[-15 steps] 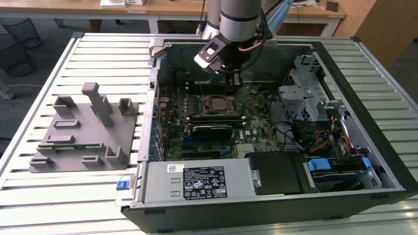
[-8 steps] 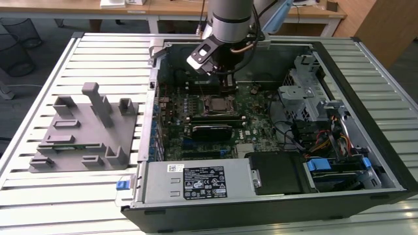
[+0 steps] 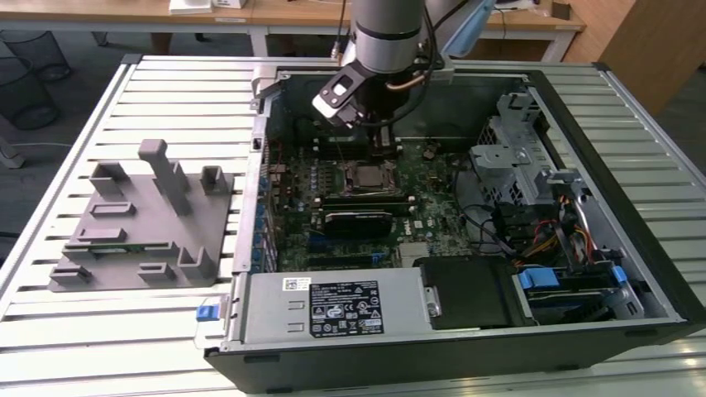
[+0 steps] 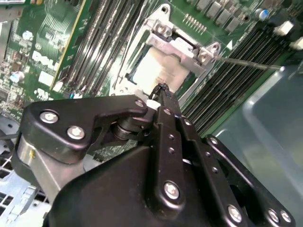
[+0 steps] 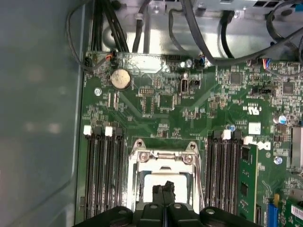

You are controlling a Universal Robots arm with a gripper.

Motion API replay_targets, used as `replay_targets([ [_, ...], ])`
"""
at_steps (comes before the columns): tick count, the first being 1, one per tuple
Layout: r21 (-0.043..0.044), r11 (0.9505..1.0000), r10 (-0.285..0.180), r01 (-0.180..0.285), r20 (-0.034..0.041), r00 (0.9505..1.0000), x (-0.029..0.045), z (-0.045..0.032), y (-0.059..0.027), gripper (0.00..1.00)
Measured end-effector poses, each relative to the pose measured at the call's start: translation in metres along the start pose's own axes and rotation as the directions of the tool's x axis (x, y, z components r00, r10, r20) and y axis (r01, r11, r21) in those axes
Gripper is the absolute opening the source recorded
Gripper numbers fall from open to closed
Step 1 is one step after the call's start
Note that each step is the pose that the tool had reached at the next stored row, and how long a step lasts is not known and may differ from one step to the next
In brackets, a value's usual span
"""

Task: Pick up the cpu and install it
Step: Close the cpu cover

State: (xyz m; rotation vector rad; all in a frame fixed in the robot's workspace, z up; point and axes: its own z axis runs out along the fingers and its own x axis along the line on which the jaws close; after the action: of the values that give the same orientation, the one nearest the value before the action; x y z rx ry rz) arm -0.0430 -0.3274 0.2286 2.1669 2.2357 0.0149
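Observation:
The cpu point(image 5: 152, 181) is a pale square lying flat inside the metal socket frame point(image 5: 163, 156) on the green motherboard point(image 5: 189, 109). In the second wrist view the cpu point(image 4: 156, 71) sits under the frame's plate point(image 4: 182, 47). My gripper point(image 5: 164, 188) hovers directly over it, its two black fingers pressed together with nothing between them. The fingertips point(image 4: 162, 94) point down at the chip's near edge. In the exterior view the gripper point(image 3: 381, 153) hangs inside the open computer case, just behind the socket point(image 3: 364, 178).
Memory slots flank the socket, and a green memory stick point(image 5: 246, 175) stands in one of them. A thin socket lever point(image 4: 246, 62) juts out sideways. The case holds a drive cage point(image 3: 513, 157) and power supply point(image 3: 331, 306). A grey fixture point(image 3: 144, 215) sits on the exterior view's left.

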Motion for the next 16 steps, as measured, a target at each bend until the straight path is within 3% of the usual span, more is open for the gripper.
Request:
replay_targets([
  [6,0.0000,1.0000,0.000,0.000,0.0000,1.0000,0.0005,0.0041,-0.0155,0.11],
  [16,0.0000,1.0000,0.000,0.000,0.0000,1.0000,0.0009,0.0152,-0.0249,0.11],
])
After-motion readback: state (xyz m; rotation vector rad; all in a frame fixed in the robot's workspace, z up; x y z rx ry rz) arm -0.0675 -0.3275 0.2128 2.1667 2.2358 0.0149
